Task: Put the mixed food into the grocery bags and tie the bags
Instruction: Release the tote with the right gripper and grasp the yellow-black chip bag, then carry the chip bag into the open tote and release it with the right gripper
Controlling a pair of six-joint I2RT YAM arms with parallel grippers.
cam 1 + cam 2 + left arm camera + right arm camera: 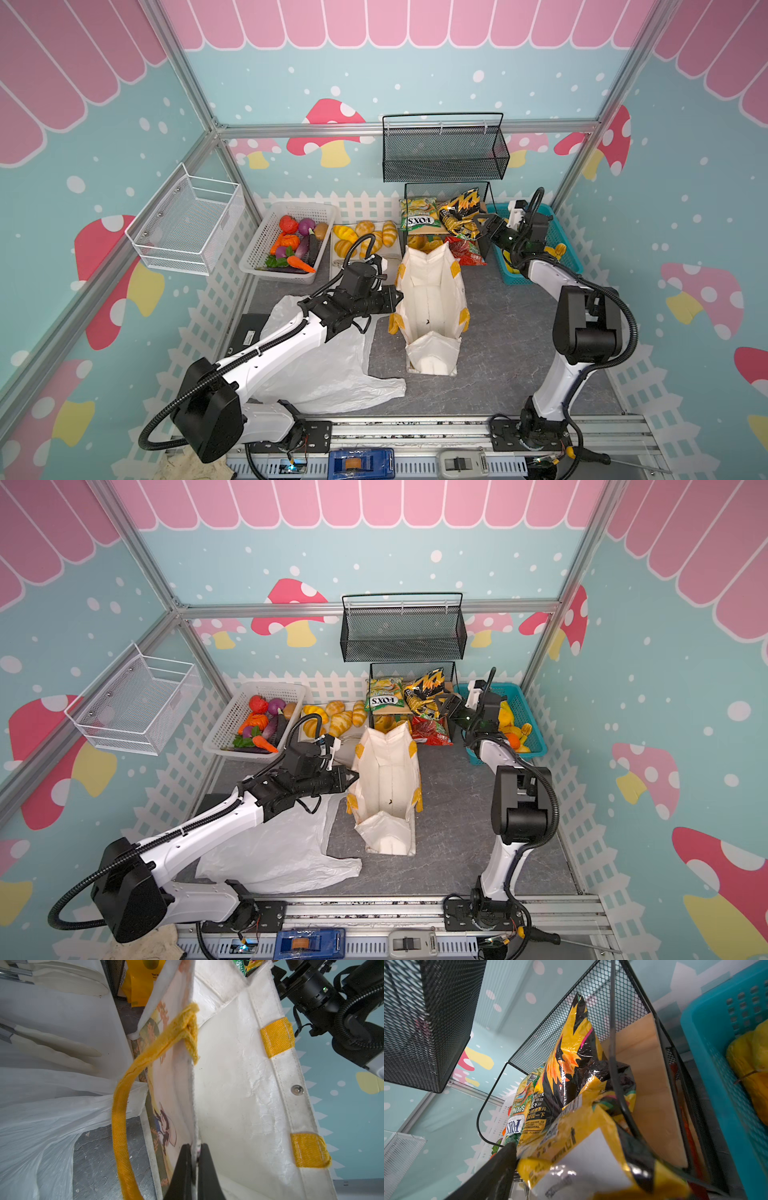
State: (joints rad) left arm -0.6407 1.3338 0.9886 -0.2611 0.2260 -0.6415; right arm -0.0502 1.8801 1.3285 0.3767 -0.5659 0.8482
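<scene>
In both top views my left gripper (398, 296) is clamped on the rim of the tote (440, 320), which stands in the middle of the surface (498, 353) with its mouth held wide for loading, while my right gripper (478, 226) reaches into the wire rack (446, 183) at the black-and-yellow packet (461, 205). The left wrist view confirms it: both jaws pinch the tote's wall edge. The right wrist view shows one finger (500, 1163) against the packet, but clenched or loose, I cannot tell.
</scene>
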